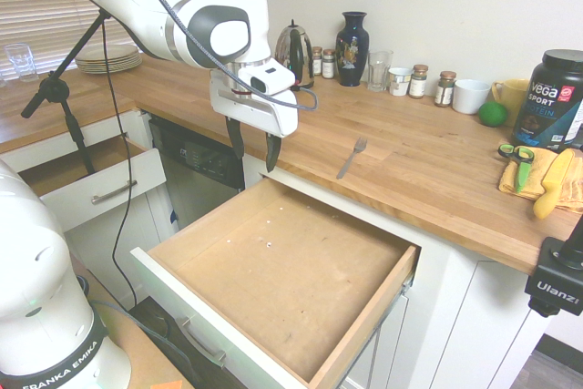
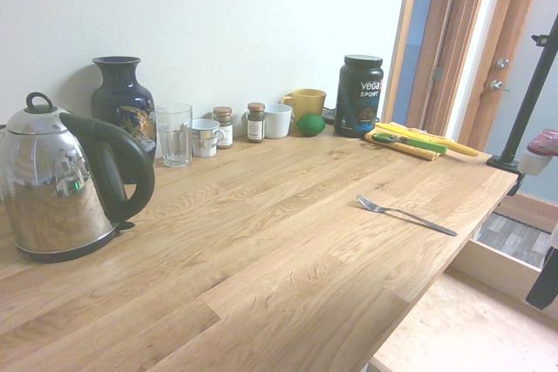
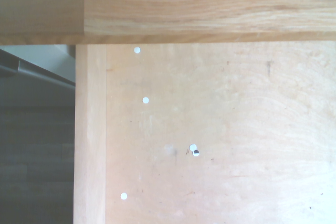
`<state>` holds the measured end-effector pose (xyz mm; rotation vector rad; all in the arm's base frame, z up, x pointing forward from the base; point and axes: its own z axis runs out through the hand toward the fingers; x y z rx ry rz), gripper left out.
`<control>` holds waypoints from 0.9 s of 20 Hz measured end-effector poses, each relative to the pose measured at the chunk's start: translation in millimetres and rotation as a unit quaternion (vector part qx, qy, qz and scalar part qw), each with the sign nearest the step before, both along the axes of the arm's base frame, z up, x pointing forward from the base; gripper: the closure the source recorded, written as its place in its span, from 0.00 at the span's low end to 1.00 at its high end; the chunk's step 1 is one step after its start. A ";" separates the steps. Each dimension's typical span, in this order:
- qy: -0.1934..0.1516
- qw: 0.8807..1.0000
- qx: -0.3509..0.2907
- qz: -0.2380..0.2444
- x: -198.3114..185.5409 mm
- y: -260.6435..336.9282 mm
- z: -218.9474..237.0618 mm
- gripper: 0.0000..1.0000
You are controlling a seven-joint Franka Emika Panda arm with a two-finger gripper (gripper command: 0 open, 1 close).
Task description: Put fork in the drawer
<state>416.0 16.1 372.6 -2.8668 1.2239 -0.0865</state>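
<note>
1. Above the back corner of the pulled-out drawer, the white arm's two-finger claw [image 1: 254, 154] hangs pointing straight down; its dark fingers [image 1: 236, 138] stand apart, released, grasping nothing.
2. Below it, the wide shallow drawer [image 1: 364, 316] with a light brown wooden bottom and white front stands open; small pale dots speckle its floor [image 3: 220, 129], seen also from the wrist.
3. On the butcher-block wooden counter [image 1: 428, 170], the slim grey metal fork [image 1: 352, 158] lies flat near the front edge, apart from the claw.
4. Farther along, green-handled scissors [image 1: 516, 156] rest on a yellow cloth [image 1: 537, 168]; a shiny steel kettle [image 2: 65, 185] stands near the wall.
</note>
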 end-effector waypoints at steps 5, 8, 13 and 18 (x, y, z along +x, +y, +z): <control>-0.001 1.000 0.000 0.026 1.1 -4.9 0.7 0.00; -0.003 0.999 -0.010 0.050 11.9 -17.8 5.5 0.00; -0.001 0.998 -0.022 0.066 63.1 -40.5 11.0 0.00; 0.006 0.998 -0.019 0.064 125.3 -57.2 19.3 0.00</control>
